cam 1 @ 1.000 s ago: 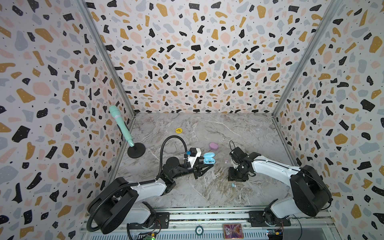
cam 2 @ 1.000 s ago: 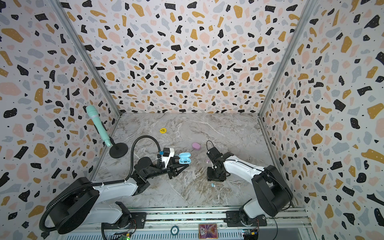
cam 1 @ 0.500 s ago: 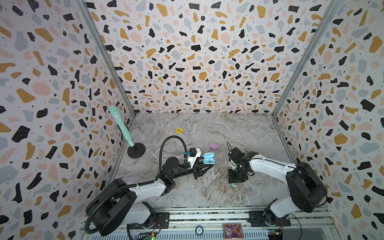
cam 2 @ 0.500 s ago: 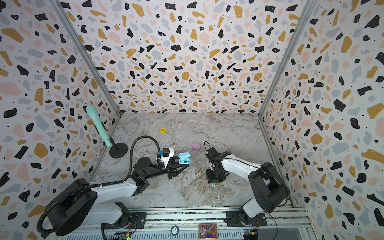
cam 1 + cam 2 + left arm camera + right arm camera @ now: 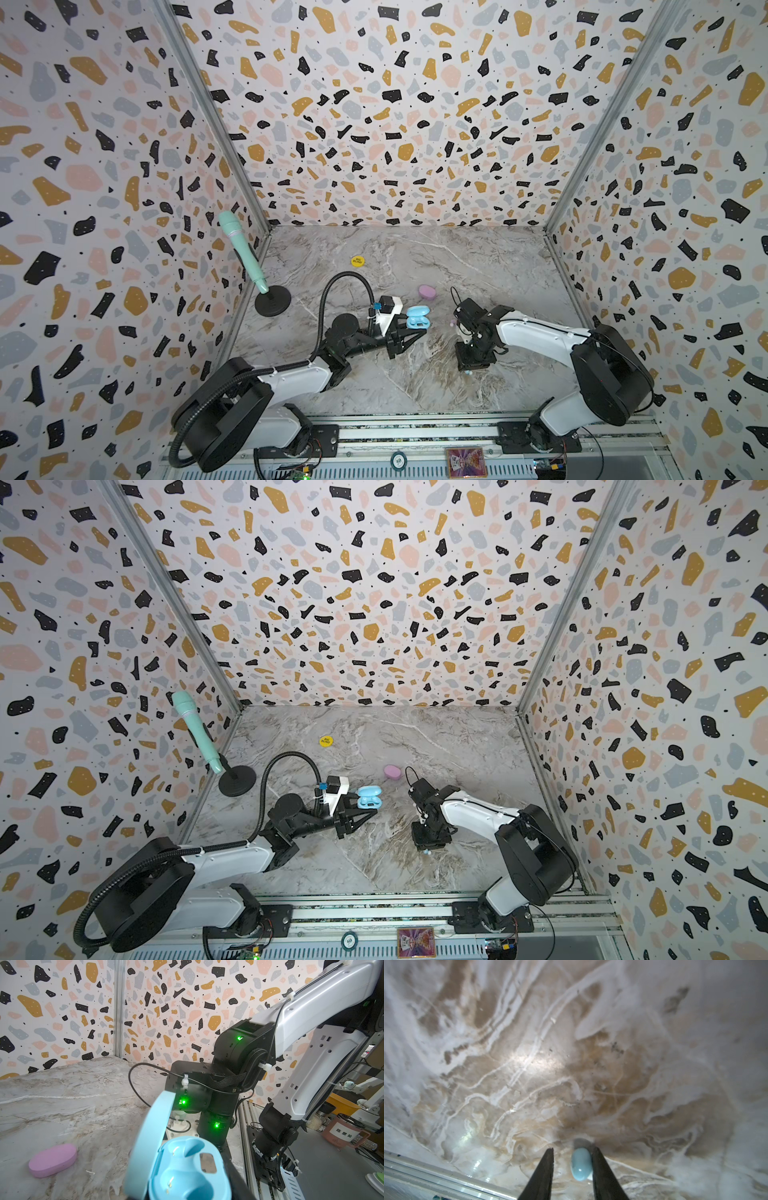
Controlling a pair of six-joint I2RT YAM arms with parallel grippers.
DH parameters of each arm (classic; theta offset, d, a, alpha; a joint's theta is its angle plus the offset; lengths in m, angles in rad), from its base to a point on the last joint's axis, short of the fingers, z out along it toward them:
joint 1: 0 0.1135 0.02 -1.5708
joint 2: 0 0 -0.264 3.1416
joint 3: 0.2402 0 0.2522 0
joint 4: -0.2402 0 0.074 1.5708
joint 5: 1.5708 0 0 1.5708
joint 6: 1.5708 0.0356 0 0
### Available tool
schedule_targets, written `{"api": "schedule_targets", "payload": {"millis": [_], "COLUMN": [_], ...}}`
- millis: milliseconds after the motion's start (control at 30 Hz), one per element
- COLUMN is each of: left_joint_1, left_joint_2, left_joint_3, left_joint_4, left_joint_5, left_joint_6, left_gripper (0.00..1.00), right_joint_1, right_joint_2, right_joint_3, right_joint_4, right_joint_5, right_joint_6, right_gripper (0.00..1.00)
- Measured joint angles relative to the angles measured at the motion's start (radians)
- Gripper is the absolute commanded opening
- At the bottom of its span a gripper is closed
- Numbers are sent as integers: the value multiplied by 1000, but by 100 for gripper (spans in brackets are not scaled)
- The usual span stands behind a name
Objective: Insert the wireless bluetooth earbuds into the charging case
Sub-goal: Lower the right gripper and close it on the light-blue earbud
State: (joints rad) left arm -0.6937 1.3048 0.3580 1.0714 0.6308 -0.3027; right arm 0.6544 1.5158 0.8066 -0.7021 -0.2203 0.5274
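Observation:
My left gripper (image 5: 417, 329) is shut on the open light-blue charging case (image 5: 417, 318), held well above the marble floor at mid-table. In the left wrist view the case (image 5: 187, 1167) fills the near field, lid up, both wells empty. My right gripper (image 5: 471, 368) points straight down at the floor near the front. A small blue earbud (image 5: 581, 1165) lies on the floor between its fingers. The bud touches one finger (image 5: 600, 1167), with a gap to the other. In both top views the bud (image 5: 426, 852) just peeks out below the gripper. A tiny pinkish bud (image 5: 452, 321) lies beside the right wrist.
A shut pink oval case (image 5: 427, 291) lies behind the blue one. A yellow disc (image 5: 357, 261) sits further back. A teal microphone (image 5: 241, 249) leans on a black round stand (image 5: 272, 300) by the left wall. The front rail (image 5: 425, 1176) runs close to the right gripper.
The right gripper's jaws have narrowed around the blue earbud, and it has shifted slightly toward the front. The left arm and the case have not moved.

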Motion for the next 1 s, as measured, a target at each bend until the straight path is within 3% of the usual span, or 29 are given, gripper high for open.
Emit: {"api": "schedule_targets", "payload": {"millis": [333,1000], "left_joint_1": [0,0], "left_joint_2": [-2,-3], "left_joint_3": [0,0], "left_joint_4": [-3,-10], "left_joint_5": [0,1], "left_joint_6": [0,0], "left_gripper": [16,16], "right_joint_1": [22,13], "right_joint_2": [0,-49], "right_joint_3": [-12,-28], "right_joint_4": [4,21], "right_joint_5": [14,31], "right_joint_6": [44,104], "right_gripper": [19,10]}}
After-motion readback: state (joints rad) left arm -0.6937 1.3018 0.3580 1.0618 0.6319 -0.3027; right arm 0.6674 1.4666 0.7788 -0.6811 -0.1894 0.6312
